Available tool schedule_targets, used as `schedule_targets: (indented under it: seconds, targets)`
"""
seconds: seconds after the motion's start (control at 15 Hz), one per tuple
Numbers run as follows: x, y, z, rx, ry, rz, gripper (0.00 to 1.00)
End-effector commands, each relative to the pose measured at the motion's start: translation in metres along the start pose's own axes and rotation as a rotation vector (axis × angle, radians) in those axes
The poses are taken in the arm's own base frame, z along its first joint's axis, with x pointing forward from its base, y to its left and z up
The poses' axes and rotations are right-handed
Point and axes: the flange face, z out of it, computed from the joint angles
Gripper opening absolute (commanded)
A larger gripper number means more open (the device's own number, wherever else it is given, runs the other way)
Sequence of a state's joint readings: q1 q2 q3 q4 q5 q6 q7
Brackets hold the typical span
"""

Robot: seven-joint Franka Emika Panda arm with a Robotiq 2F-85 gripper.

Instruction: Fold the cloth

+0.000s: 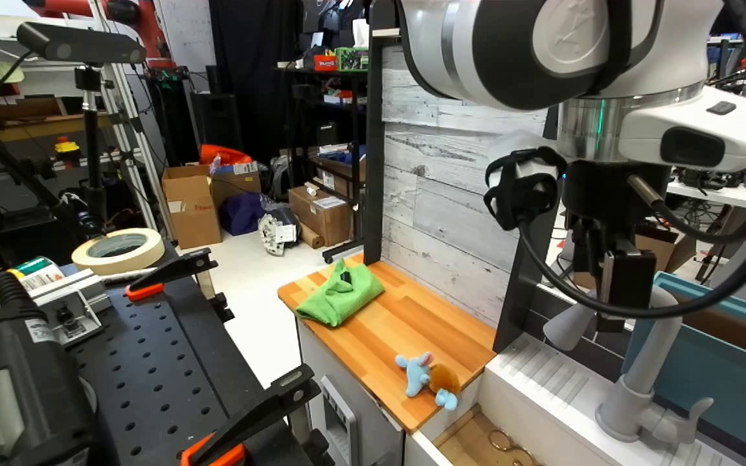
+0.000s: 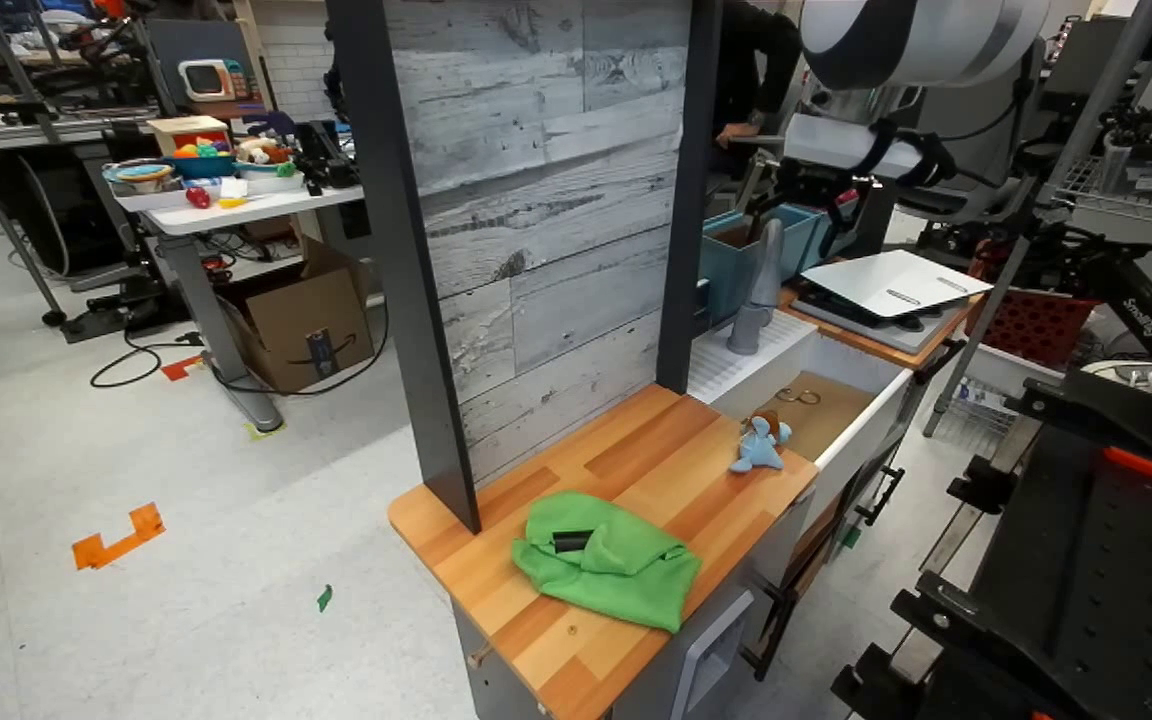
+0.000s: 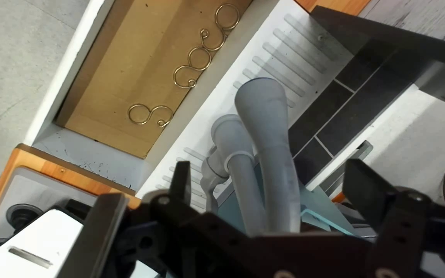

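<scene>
Bright green, one cloth (image 2: 626,580) lies rumpled on the wooden tabletop (image 2: 641,435), low in the middle of the frame in an exterior view. Creases run across it, one part appears to lap over another, its outline is uneven, and one black patch (image 2: 572,541) shows on its upper face. The tabletop also bears one toy (image 1: 418,375), light blue and brown, well apart from the cloth and to its lower right in an exterior view. Past the toy, one white basin (image 3: 129,58) with a brown floor holds three wire hooks (image 3: 150,113), in the upper left of the wrist view. One grey faucet (image 3: 269,127) stands beside the basin, at the centre of that view. Two dark fingers (image 3: 363,189) stand wide apart, with the faucet showing between them. One arm (image 1: 535,58) fills the upper right of an exterior view; at the left, one black bench (image 1: 172,359) has two clamps (image 1: 269,404) at its edge.
</scene>
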State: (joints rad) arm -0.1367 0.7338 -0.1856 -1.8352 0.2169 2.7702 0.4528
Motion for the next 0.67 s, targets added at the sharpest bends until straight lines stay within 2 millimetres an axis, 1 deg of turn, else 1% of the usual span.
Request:
schedule_targets:
  seconds: [0.0,0.07,0.33,0.6]
  targets:
    - [0.012,-0.007,0.018,0.013,-0.010,-0.006,0.75]
    - [0.012,-0.008,0.022,-0.001,-0.012,-0.012,0.74]
    - [0.006,-0.009,0.034,-0.036,-0.024,-0.048,0.42]
    - [-0.004,0.001,0.040,-0.105,-0.064,-0.130,0.12]
